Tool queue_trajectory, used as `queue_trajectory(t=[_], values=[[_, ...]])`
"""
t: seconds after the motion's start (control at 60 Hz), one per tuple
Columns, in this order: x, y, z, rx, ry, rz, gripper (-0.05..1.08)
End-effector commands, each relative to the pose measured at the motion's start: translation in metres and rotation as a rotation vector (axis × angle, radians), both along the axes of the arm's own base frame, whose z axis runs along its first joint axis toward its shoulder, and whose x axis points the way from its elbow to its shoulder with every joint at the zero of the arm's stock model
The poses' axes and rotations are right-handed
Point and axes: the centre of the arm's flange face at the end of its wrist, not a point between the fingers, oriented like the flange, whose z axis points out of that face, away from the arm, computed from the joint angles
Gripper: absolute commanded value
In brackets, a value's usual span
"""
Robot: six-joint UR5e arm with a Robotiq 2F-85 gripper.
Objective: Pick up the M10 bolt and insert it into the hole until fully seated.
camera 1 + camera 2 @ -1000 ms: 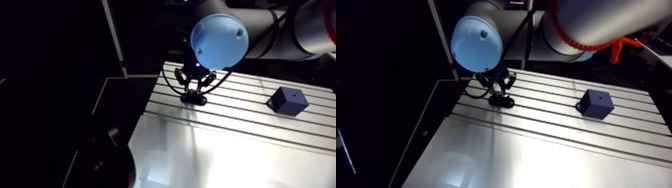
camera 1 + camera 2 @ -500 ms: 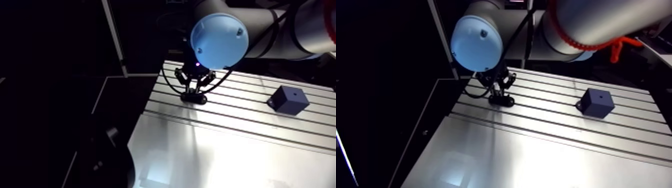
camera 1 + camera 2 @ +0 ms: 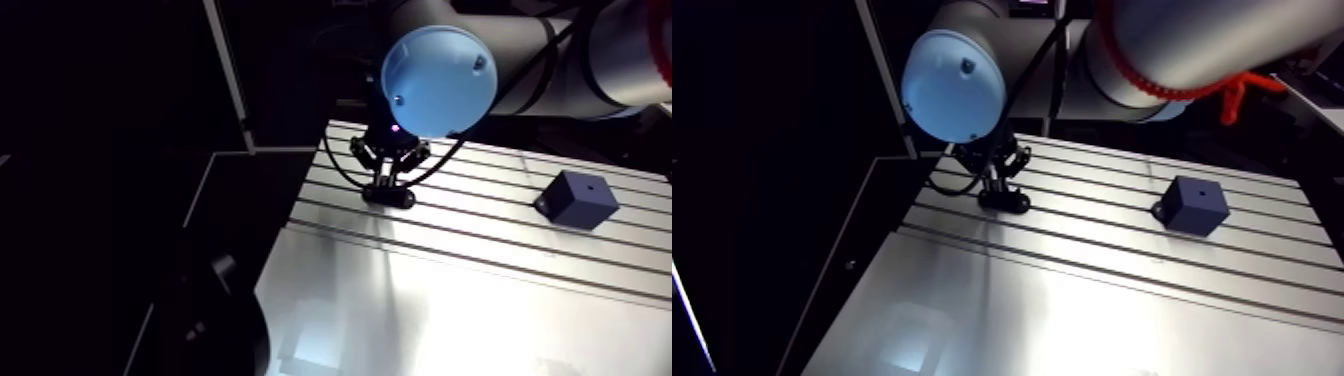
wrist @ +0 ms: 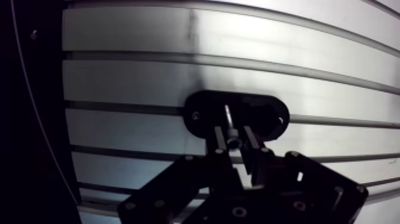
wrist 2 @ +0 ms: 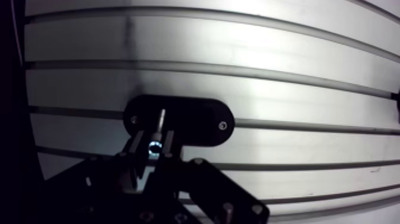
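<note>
A slim metal bolt [image 4: 229, 122] stands in a black oval holder [image 4: 268, 116] on the slotted table [image 3: 480, 290] near its far left corner. In the wrist view my gripper [image 4: 233, 137] is shut on the bolt. Its two fingers press the bolt's head end from both sides, and the shaft points down into the holder. In the arm view the gripper [image 3: 388, 183] hangs right above the holder [image 3: 389, 197]. A dark blue cube [image 3: 576, 199] with a small hole in its top face sits far off to the right.
The table's left edge [image 3: 290, 225] drops off close beside the holder. A dark frame post [image 3: 228, 80] stands behind that corner. The big blue joint cap [image 3: 438, 80] hangs over the gripper.
The fingers look drawn closer together around the bolt than in the earliest frame. The arm view has shifted slightly. The holder and cube stay where they were.
</note>
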Motion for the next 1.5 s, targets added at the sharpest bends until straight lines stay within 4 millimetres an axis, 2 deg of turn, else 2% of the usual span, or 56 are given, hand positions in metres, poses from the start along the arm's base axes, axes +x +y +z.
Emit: queue_trajectory(t=[0.017, 0.233, 0.267, 0.317, 0.417, 0.483, 0.633, 0.667, 0.7, 0.767, 1.083, 1.117, 1.15, 1.183, 1.4, 1.5], values=[[0.000, 0.000, 0.000, -0.004, -0.001, 0.000, 0.83], [-0.006, -0.002, 0.013, -0.019, 0.024, 0.001, 0.93], [-0.007, -0.002, 0.019, -0.020, 0.033, 0.002, 0.95], [-0.012, -0.002, 0.039, -0.017, 0.061, 0.007, 1.01], [-0.014, -0.001, 0.048, -0.014, 0.054, 0.004, 1.03], [-0.016, 0.002, 0.066, -0.016, 0.063, -0.001, 1.05], [-0.021, 0.007, 0.087, -0.018, 0.080, 0.019, 1.07], [-0.023, 0.012, 0.101, -0.017, 0.083, 0.023, 1.08], [-0.023, 0.012, 0.101, -0.017, 0.083, 0.023, 1.08], [-0.030, 0.024, 0.120, -0.011, 0.057, 0.003, 1.08], [-0.046, 0.058, 0.166, 0.011, -0.098, -0.027, 1.08], [-0.053, 0.074, 0.176, 0.011, -0.111, -0.043, 1.08], [-0.053, 0.074, 0.176, 0.011, -0.111, -0.043, 1.08], [-0.058, 0.090, 0.185, 0.009, -0.122, -0.054, 1.08], [-0.070, 0.134, 0.207, -0.003, -0.148, -0.072, 1.08], [-0.080, 0.173, 0.214, -0.016, -0.175, -0.107, 1.08]])
